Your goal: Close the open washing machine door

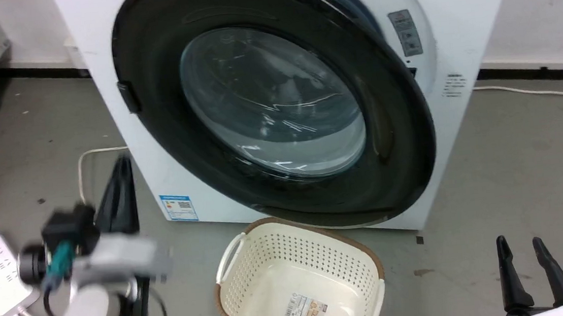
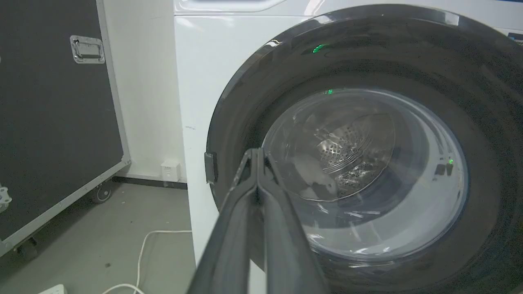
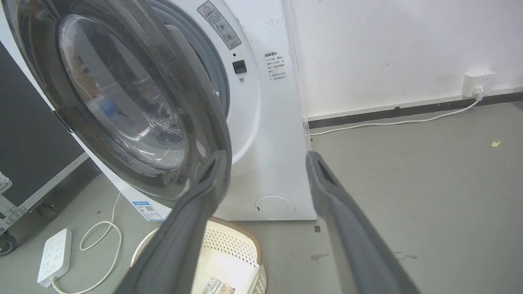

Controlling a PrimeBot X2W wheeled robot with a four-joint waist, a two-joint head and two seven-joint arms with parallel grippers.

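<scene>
Two grippers, both empty: left gripper (image 2: 255, 154), jaws pressed together, low off the left front corner of the washer (image 1: 453, 21); right gripper (image 3: 265, 159), jaws spread wide, off the washer's right front. One door (image 1: 277, 107), swung nearly home on the washer but ajar along its right edge; I judge a last push to latch remains. One basket (image 1: 297, 279) before the washer.

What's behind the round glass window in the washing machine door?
Through the glass of the washing machine door, you can see the shiny steel drum with little holes. The door's black frame covers the rest, so I can't tell if any clothes are inside.
</scene>
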